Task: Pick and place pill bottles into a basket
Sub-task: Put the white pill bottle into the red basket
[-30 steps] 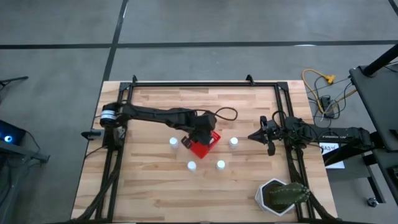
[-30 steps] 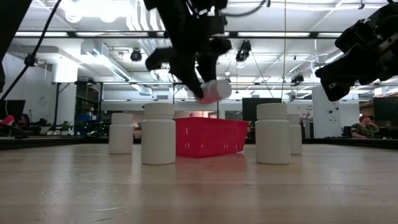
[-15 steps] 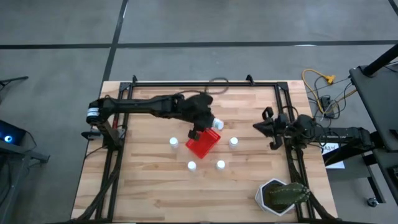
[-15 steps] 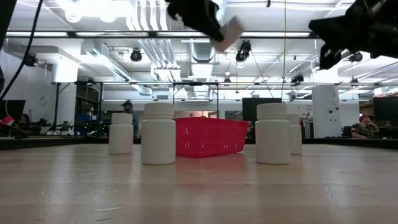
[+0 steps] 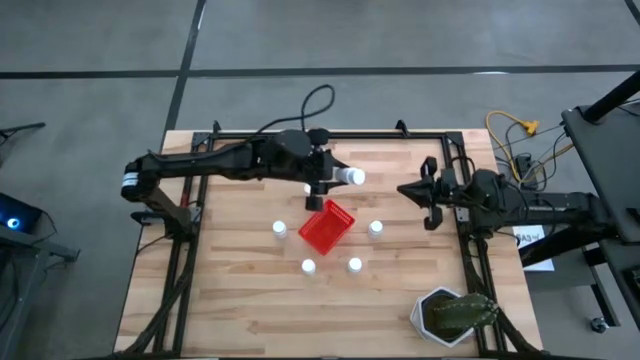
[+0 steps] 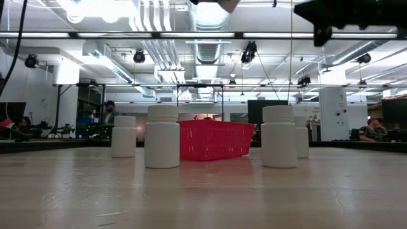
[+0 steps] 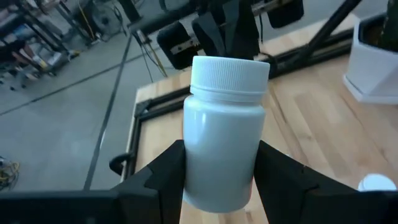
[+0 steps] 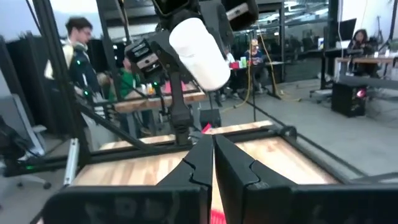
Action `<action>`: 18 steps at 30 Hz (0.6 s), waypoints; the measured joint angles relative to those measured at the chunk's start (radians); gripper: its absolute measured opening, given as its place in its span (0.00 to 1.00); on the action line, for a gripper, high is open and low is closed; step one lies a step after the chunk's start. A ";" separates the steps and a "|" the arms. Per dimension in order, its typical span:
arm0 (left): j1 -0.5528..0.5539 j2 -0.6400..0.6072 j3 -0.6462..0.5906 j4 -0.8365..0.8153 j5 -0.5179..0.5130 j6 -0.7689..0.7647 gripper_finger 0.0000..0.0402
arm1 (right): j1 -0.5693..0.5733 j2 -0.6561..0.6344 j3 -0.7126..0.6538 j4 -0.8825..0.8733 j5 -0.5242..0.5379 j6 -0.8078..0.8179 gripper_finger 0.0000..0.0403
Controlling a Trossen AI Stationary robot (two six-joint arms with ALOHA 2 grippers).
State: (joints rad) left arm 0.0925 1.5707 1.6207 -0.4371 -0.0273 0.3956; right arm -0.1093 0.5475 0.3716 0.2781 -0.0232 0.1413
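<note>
My left gripper (image 5: 325,180) is high above the table, beyond the red basket's (image 5: 327,226) far side, shut on a white pill bottle (image 5: 347,176). The bottle also shows in the left wrist view (image 7: 224,130) and the right wrist view (image 8: 198,53). Several more white bottles stand upright on their bases around the basket, for instance one to its left (image 5: 279,229) and one to its right (image 5: 376,228). In the low view they flank the basket (image 6: 213,140). My right gripper (image 5: 422,192) hangs shut and empty over the table's right side. My left gripper pinches the bottle's body (image 7: 217,180) between its two fingers (image 7: 163,177), on opposite sides of the lower half. The fingers lie along the bottle, and the cap (image 7: 229,73) points away from the wrist, toward the table's right. The bottle is lifted clear, high above the table.
A white pot with a green plant (image 5: 452,316) stands at the near right corner. A black frame rail (image 5: 330,134) runs along the table's far edge. People and desks show in the room beyond the table.
My left gripper has risen from just over the basket and gone toward the table's far edge, keeping hold of the bottle, which is now almost out of the low view's top. My right gripper has also risen and drifted a little toward the far edge.
</note>
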 joint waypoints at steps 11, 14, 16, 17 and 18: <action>0.012 -0.006 -0.011 0.009 0.017 -0.052 0.37 | 0.000 0.298 0.394 -0.278 0.133 -0.121 0.02; 0.020 -0.006 -0.011 0.011 0.017 -0.050 0.37 | 0.000 0.353 0.487 -0.400 0.136 -0.184 0.02; 0.027 -0.006 -0.011 0.010 0.017 -0.050 0.37 | 0.000 0.386 0.544 -0.459 0.136 -0.200 0.02; 0.030 -0.006 -0.011 0.010 0.017 -0.050 0.37 | 0.000 0.401 0.574 -0.478 0.136 -0.194 0.02; 0.033 -0.007 -0.011 0.010 0.017 -0.049 0.37 | 0.000 0.415 0.601 -0.500 0.136 -0.177 0.02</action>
State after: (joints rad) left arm 0.1255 1.5642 1.6096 -0.4267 -0.0105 0.3462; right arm -0.1093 0.9630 0.9729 -0.2215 0.1131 -0.0361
